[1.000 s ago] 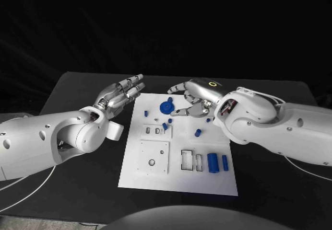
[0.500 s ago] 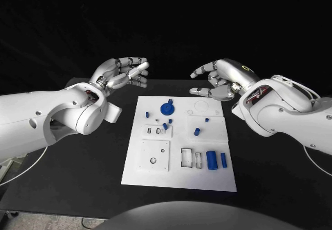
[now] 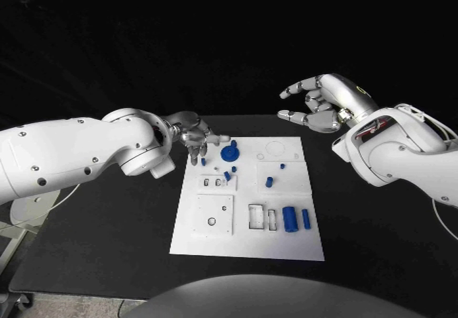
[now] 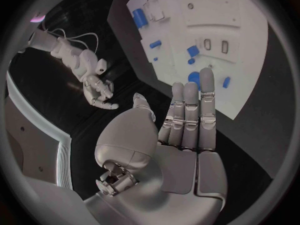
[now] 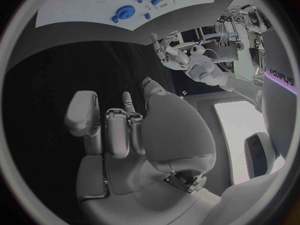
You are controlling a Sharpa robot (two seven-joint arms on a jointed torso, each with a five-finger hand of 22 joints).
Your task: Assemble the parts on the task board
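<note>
Both hands empty above the far end of the white board, no part taken up.

The left hand (image 3: 196,136) hangs by the board (image 3: 286,245) at its far left corner, fingers straight and held side by side, close to the blue gear (image 3: 229,154). The right hand (image 3: 320,106) is raised well apart, fingers loosely curled round nothing. The gear and small blue pegs (image 3: 271,181) look light, hard and probably slick; pinch the gear across its rim, each peg across its sides.
</note>
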